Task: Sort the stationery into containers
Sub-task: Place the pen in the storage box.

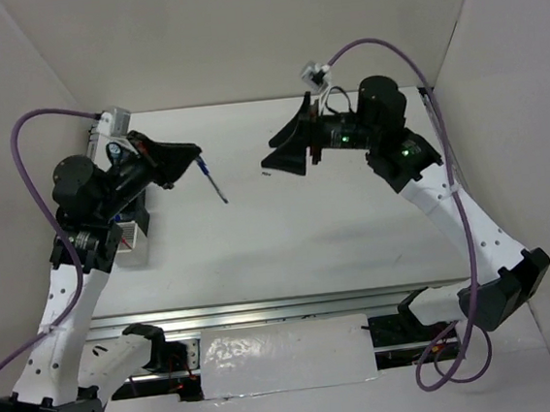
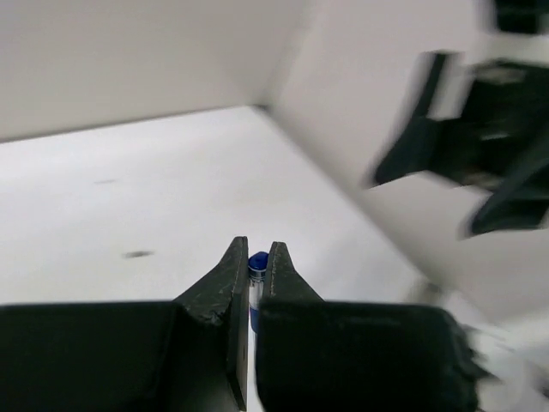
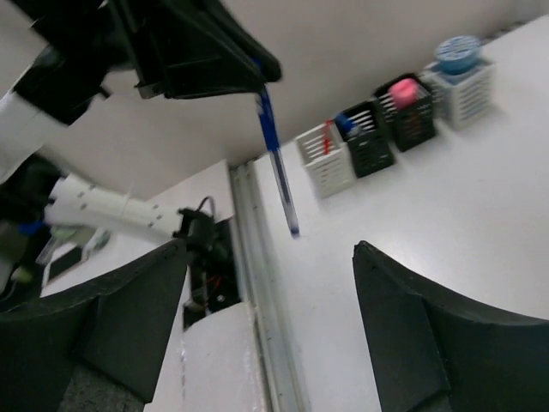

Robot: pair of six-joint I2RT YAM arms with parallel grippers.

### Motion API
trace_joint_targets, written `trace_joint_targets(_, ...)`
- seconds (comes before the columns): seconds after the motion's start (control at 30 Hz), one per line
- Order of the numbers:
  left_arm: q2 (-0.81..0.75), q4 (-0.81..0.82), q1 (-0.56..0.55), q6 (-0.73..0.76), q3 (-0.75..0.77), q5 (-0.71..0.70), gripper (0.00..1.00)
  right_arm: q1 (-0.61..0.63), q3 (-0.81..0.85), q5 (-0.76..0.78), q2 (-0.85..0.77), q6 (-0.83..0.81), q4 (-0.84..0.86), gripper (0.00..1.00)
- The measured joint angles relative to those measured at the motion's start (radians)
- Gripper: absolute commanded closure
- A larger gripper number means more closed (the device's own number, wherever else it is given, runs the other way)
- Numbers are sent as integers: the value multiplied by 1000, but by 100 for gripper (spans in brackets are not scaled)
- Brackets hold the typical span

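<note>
Blue pen pinched near its upper end between the closed jaws of the left gripper, slanting tip-down in the air above the table, well apart from the row of boxes. Right gripper facing it, jaws spread wide, holding nothing.

Likely step: carrying the pen to a box. Keep the pinch firm, with only a short stretch of barrel inside the jaws. Swing back toward the boxes slowly, to avoid setting the long free end swaying. Bring the tip over an opening, lower until well inside, then release. Keep the right arm out of the path.

Seen only from the right wrist: four boxes side by side. White slotted with a red piece, black mesh with something blue, black mesh with a pink block, white slotted topped by a round blue tin. From above, just one white box and part of a black one showing under the left arm. From the left wrist alone: the pen's blue end wedged between the fingertips.
</note>
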Motion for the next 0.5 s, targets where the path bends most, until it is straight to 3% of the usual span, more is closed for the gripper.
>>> trace_joint_targets(0.2, -98, -209, 278, 320, -88, -232, 100, -206, 32, -23, 5, -28, -84, 13)
trace_joint_targets(0.33, -95, -234, 502, 465, -198, -290, 100, -250, 5, -28, -9, -74, -121, 13)
trace_joint_targets(0.5, -29, -208, 633, 568, -278, -311, 100, -265, -22, -27, -32, -121, -147, 12)
